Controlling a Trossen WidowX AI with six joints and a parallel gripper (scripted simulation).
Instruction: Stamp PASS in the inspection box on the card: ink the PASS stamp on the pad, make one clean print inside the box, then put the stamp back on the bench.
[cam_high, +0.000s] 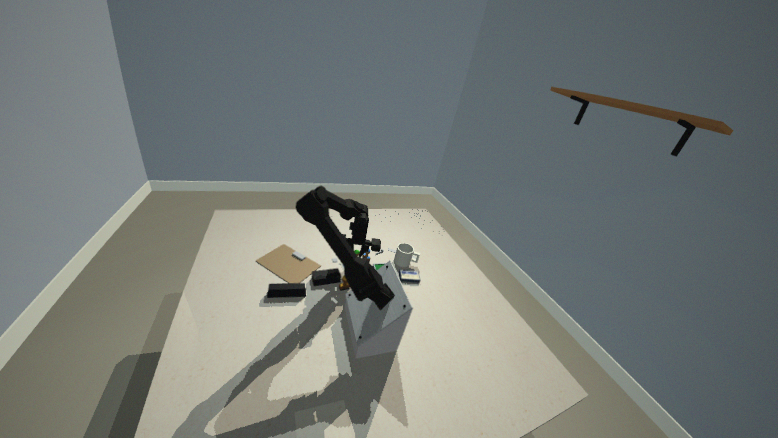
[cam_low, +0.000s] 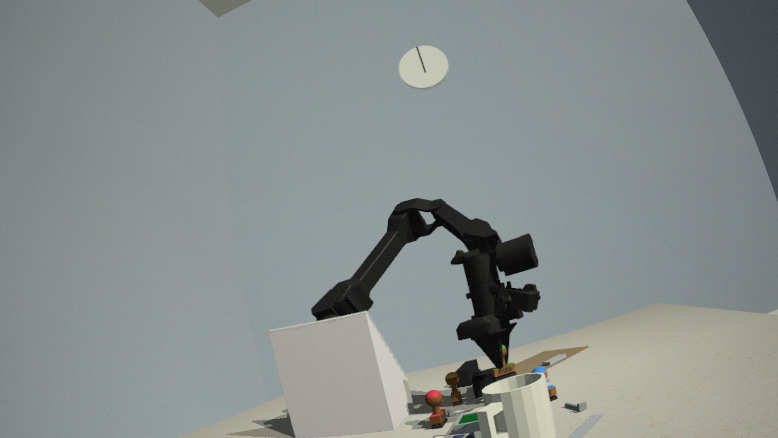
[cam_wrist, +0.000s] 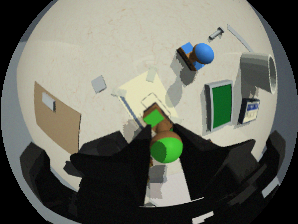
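Note:
My gripper (cam_low: 501, 361) (cam_wrist: 161, 128) is shut on the green-knobbed PASS stamp (cam_low: 504, 371) (cam_wrist: 166, 149), which hangs upright with its base down. In the wrist view the stamp's base is over the lower part of the cream card (cam_wrist: 136, 91), beside and partly covering the outlined box. The gap between base and card cannot be told. No print shows on the visible part of the card. The green ink pad (cam_high: 379, 266) (cam_low: 468, 418) (cam_wrist: 222, 106) lies open to the right of the card in the wrist view.
A blue-knobbed stamp (cam_low: 539, 370) (cam_wrist: 204, 53) stands near the card and pad. Red-knobbed (cam_low: 433, 397) and yellow-knobbed (cam_low: 451, 377) stamps stand near the arm's base. A mug (cam_high: 403, 256) (cam_low: 528, 408) (cam_wrist: 256, 70) is beyond the pad. A brown board (cam_high: 283, 264) (cam_wrist: 54, 121) and black blocks (cam_high: 286, 290) lie opposite.

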